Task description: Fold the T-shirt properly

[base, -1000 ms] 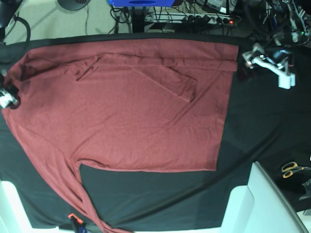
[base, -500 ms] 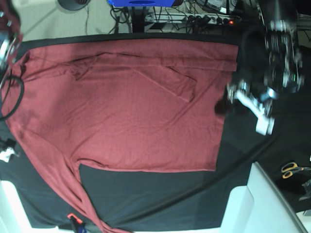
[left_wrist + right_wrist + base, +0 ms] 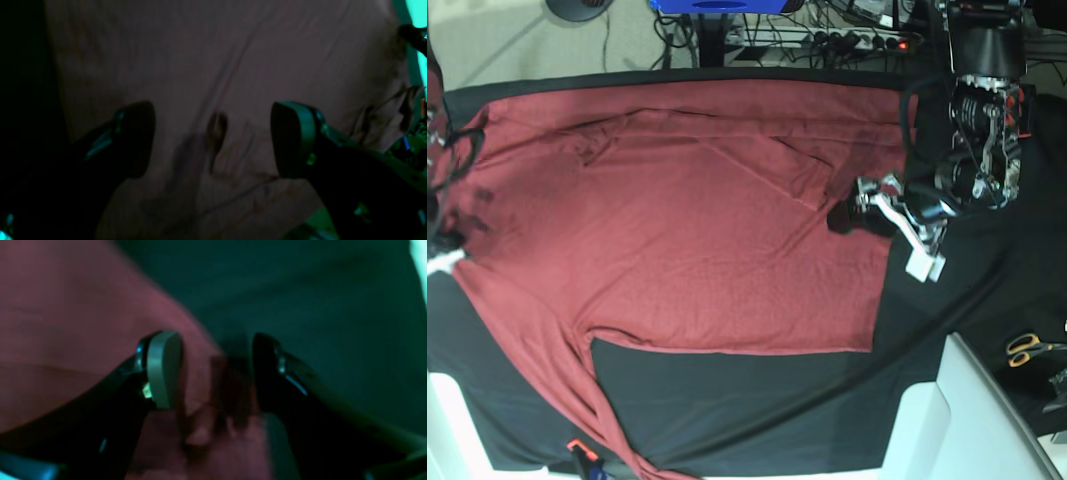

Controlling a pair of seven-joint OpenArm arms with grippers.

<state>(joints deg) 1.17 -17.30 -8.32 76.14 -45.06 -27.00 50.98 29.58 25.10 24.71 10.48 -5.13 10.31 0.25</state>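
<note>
Since before, left gripper (image 3: 859, 213), wide, moved over T-shirt (image 3: 677, 230); right gripper (image 3: 213, 370) parted at its edge

The large brick-red, plain, thin knit long-sleeved T-shirt (image 3: 697, 240) lies spread flat on the black-covered tabletop (image 3: 757, 410). Its far edge is folded over in a narrow band, one sleeve is doubled back onto the body, and the other sleeve trails toward the near edge.
</note>
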